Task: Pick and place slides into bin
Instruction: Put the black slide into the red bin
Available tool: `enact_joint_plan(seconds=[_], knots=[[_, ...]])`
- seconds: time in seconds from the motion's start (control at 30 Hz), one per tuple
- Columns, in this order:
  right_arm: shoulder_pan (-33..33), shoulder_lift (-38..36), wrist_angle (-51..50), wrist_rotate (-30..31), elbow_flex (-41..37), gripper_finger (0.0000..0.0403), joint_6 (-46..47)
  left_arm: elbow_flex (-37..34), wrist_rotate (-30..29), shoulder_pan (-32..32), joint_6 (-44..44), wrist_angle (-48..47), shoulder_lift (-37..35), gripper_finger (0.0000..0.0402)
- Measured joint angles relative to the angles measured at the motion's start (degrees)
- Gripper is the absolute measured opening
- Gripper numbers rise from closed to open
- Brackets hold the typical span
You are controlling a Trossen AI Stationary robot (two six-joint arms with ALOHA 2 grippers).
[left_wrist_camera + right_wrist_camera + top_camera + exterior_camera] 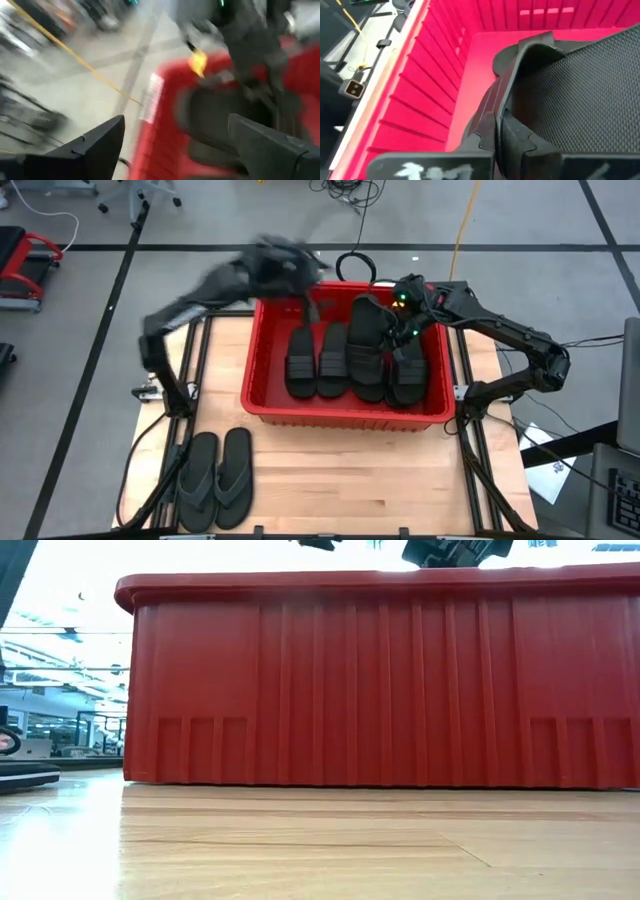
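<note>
The red bin (262, 395) stands mid-table with several black slides (332, 360) lying side by side on its floor. My right gripper (405, 328) hangs over the bin's far right part, shut on one more black slide (366, 318). Over the bin's far left corner my left gripper (175, 122) is blurred and open, with nothing between its fingers. A dark-grey flip-flop pair (215, 476) lies flat on the table, near the front left. My right gripper pinches the black slide by the edge of its strap between its two fingers. The fingers come slanting down from the table's far right. The slide is tilted inside the bin, its textured sole (580, 85) showing. Whether its far end (532, 42) rests on anything, I cannot tell.
In the low view the bin's near wall (380, 690) fills most of the picture. Bare wood (400, 480) lies in front of the bin and right of the flip-flops. A yellow cable (462, 225) and a black cable loop (354, 265) lie on the floor beyond the table.
</note>
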Motion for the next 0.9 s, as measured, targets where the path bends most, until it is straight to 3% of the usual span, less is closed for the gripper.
enact_joint_plan(seconds=[0.07,0.27,0.37,0.5,0.7,0.83,0.9], knots=[[0.0,0.0,-0.2,-0.2,0.0,0.0000,0.0,-0.1,-0.4,0.3,-1.2,-0.9,1.7,0.0351],[-0.8,0.2,-0.9,-3.1,0.0,0.0000,0.4,1.0,-9.8,2.9,-3.9,-0.5,-7.0,0.0351],[-1.9,0.2,-1.8,-4.7,-1.6,0.0000,1.1,0.4,-9.7,4.0,-7.2,-2.0,-7.7,0.0351],[-3.5,1.3,-0.9,-4.9,-4.5,0.0000,3.9,-0.1,-7.2,5.6,-10.1,-2.6,-8.6,0.0351],[-5.5,2.9,4.0,-12.6,-11.0,0.0000,8.6,0.5,-5.2,6.1,-11.2,-2.1,-10.2,0.0351],[-6.0,2.8,10.2,-13.1,-15.5,0.0000,11.5,-0.1,3.0,5.0,-8.0,-4.4,-8.9,0.0347],[-6.7,2.8,11.4,-13.2,-17.0,0.0000,12.5,0.4,6.0,4.1,-6.3,-2.9,-9.8,0.0326]])
